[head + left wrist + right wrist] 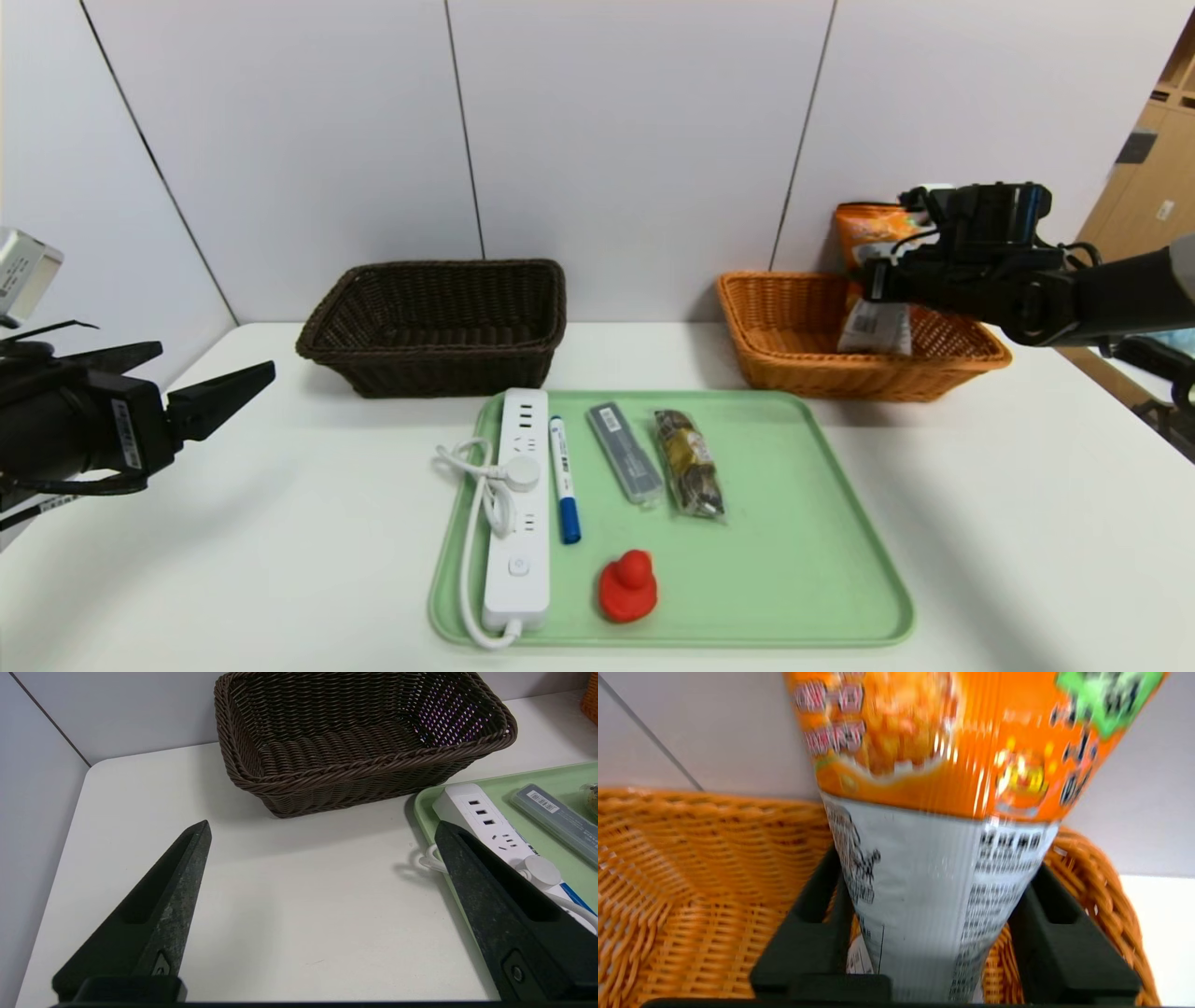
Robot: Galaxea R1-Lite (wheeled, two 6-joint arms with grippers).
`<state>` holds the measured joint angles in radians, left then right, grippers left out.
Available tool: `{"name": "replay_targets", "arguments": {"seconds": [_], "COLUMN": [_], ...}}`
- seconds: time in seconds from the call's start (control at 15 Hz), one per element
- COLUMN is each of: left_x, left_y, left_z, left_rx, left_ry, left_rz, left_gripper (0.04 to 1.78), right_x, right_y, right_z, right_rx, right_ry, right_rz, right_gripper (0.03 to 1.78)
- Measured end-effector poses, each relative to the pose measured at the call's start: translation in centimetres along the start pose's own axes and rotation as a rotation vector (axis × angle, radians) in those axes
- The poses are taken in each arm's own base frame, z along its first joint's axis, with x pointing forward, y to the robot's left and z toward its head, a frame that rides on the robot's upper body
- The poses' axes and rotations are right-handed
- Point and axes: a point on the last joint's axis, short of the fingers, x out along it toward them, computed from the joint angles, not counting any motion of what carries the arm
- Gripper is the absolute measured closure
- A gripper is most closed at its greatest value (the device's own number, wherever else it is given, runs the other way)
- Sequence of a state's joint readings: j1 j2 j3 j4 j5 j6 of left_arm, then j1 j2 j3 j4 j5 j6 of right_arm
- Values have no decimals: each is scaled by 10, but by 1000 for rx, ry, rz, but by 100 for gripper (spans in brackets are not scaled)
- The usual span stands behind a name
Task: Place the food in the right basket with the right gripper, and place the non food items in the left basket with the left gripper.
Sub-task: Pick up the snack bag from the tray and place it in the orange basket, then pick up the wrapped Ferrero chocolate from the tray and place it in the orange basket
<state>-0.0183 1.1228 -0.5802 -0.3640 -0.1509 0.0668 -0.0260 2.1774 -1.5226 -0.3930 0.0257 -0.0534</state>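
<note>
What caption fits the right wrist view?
Right gripper holds a snack bag over the orange basket.

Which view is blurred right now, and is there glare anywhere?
Right wrist view: the orange snack bag between the fingers is smeared, its print unreadable. Left wrist view: sharp, with purple speckled light inside the brown basket. Head view: soft shadows on the green tray, no strong glare.
</note>
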Motion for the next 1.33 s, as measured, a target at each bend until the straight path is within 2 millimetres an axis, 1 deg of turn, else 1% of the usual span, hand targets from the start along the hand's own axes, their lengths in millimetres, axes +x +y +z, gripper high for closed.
{"name": "replay_targets", "arguments": {"seconds": [0.13,0.27,0.4,0.47,0.6,0.73,0.87,0.93,1.13,1.33], "left_x": [0,0,0,0,2,3,3,4,5,6], "left_y": [0,0,0,0,0,0,0,0,1,1], "left_z": [0,-1,1,2,2,1,0,0,0,0], "left_rx": [-1,2,12,18,21,18,16,17,17,18], "left_ry": [2,2,-5,-15,-15,-10,-4,-2,2,2], "left_rz": [0,-1,-1,-3,-6,-5,-5,-5,-5,-6], "left_gripper": [13,13,13,13,13,13,13,13,13,13], "right_x": [0,-2,-14,-23,-47,-76,-110,-127,-175,-210], "right_y": [0,1,3,3,5,7,14,23,62,103], "right_z": [0,1,1,-1,3,16,32,40,57,65], "right_rx": [-2,-2,-7,-16,-50,-66,-75,-83,-123,-137], "right_ry": [-11,-11,10,34,73,82,90,99,115,137], "right_rz": [-1,1,6,6,-9,-18,2,30,159,311], "right_gripper": [66,53,43,39,33,28,24,22,18,16]}}
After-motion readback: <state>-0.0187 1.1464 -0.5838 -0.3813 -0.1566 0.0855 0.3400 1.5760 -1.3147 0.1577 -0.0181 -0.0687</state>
